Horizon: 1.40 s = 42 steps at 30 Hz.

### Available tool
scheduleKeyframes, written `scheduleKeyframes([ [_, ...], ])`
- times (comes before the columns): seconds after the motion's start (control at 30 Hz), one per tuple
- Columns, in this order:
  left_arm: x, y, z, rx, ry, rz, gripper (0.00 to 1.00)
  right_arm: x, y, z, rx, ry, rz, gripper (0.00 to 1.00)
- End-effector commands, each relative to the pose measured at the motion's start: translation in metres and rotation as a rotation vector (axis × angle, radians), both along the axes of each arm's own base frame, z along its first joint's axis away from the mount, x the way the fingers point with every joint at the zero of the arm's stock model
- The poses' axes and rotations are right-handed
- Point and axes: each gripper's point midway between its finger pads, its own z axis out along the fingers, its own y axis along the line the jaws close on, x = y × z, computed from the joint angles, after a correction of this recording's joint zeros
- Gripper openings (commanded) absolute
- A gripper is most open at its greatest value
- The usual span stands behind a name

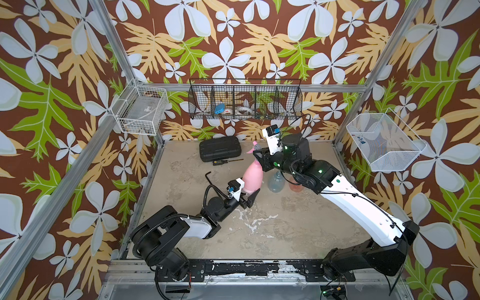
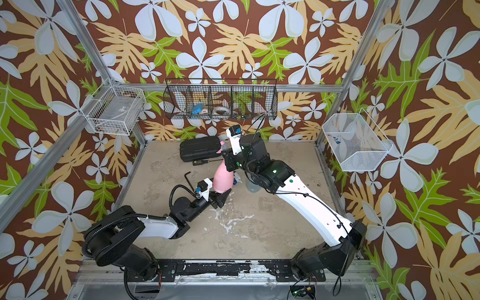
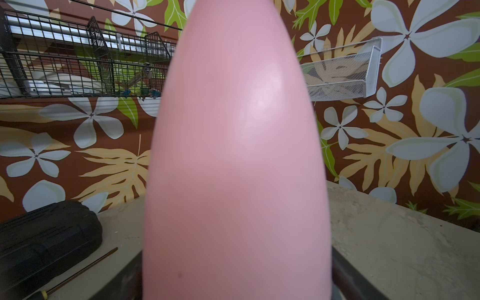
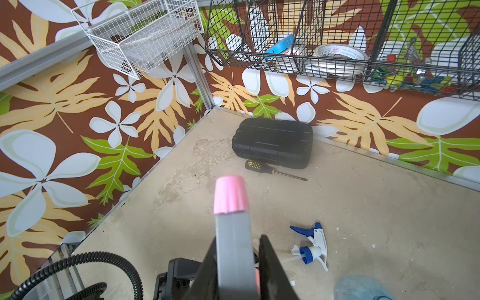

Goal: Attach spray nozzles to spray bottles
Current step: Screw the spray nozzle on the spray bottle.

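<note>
Right wrist: right gripper (image 4: 237, 262) clamped on pink-grey nozzle (image 4: 232, 228) at neck of pink bottle (image 1: 250, 179); left gripper (image 1: 248, 195) grips its base. Step looks like screwing on. Next probably needs twisting it tight.

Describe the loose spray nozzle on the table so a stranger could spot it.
Find the pink bottle held above mid-table. Lying on the tabletop below it, toward the clear bluish bottle, is the spray nozzle: white body, blue trigger and collar, unlike the pink-and-grey nozzle above.
</note>
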Motion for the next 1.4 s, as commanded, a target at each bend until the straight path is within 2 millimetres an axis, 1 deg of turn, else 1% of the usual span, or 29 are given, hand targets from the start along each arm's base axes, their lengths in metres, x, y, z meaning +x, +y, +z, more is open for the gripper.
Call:
scheduleKeyframes([
  [0.0, -0.022, 0.000, 0.051, -0.149, -0.153, -0.088, 0.69, -0.016, 0.001, -0.023, -0.110, 0.040, 0.092, 0.15],
  [0.1, -0.026, -0.003, 0.048, -0.145, -0.133, -0.121, 0.69, -0.017, 0.000, -0.022, -0.144, 0.028, 0.108, 0.17],
  [0.27, -0.030, -0.002, 0.044, -0.147, -0.114, -0.134, 0.68, -0.017, -0.001, -0.024, -0.167, 0.031, 0.112, 0.19],
  [0.4, -0.031, 0.000, 0.041, -0.147, -0.105, -0.133, 0.68, -0.018, -0.001, -0.021, -0.162, 0.024, 0.116, 0.26],
  [0.6, -0.032, 0.001, 0.040, -0.145, -0.103, -0.132, 0.69, -0.022, 0.003, -0.013, -0.133, 0.019, 0.143, 0.44],
  [0.63, -0.032, 0.001, 0.040, -0.142, -0.102, -0.132, 0.69, -0.022, 0.004, -0.011, -0.128, 0.016, 0.150, 0.46],
  [0.87, -0.032, 0.002, 0.037, -0.133, -0.097, -0.127, 0.69, -0.026, 0.003, 0.003, -0.096, -0.010, 0.154, 0.46],
  [1.1, -0.031, 0.000, 0.031, -0.134, -0.069, -0.137, 0.69, -0.034, -0.004, 0.017, -0.081, -0.035, 0.162, 0.45],
  [1.17, -0.031, 0.000, 0.031, -0.139, -0.066, -0.142, 0.69, -0.034, -0.004, 0.018, -0.077, -0.038, 0.166, 0.41],
  [1.27, -0.032, -0.001, 0.032, -0.143, -0.065, -0.146, 0.69, -0.034, -0.003, 0.017, -0.078, -0.033, 0.174, 0.29],
  [1.37, -0.032, 0.000, 0.034, -0.145, -0.068, -0.146, 0.69, -0.033, 0.000, 0.015, -0.075, -0.026, 0.181, 0.26],
])
